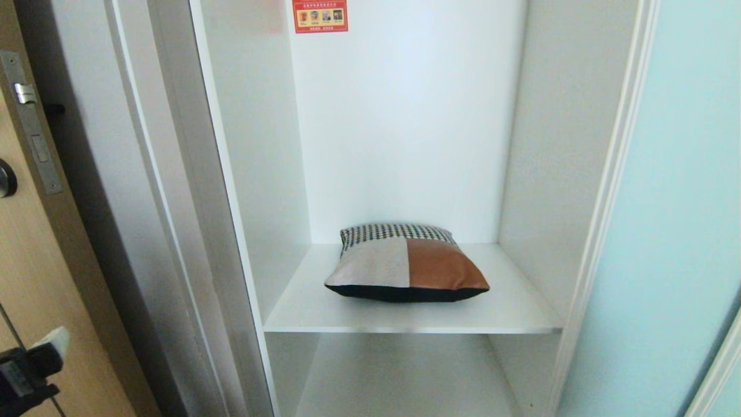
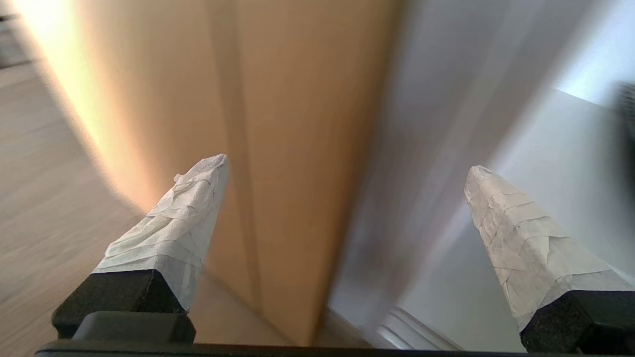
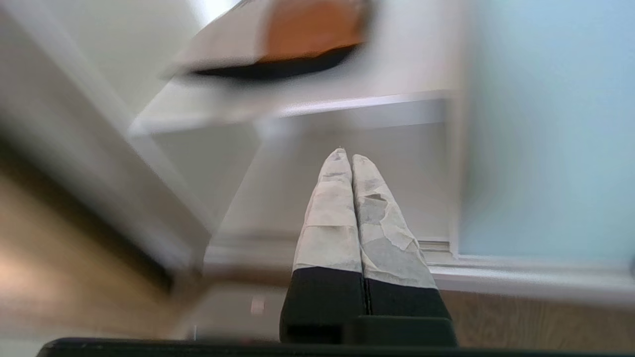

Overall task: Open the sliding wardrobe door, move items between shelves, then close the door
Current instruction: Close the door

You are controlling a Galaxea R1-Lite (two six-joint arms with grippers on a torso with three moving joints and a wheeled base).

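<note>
We see the head view bright and evenly lit, with soft daylight washing the white back wall of the wardrobe and a faint shadow under the cushion [image 1: 405, 263] on the shelf [image 1: 509, 315]. Straight edges bow near the frame's borders. Our left wrist view smears heavily, with warm glare at its upper left. Our right wrist view blurs too; only the taped fingers [image 3: 332, 218] stay sharp.

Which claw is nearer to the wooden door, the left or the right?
Left. The left claw hangs open right in front of the wooden door. The right claw, shut, points into the wardrobe below the cushion.
</note>
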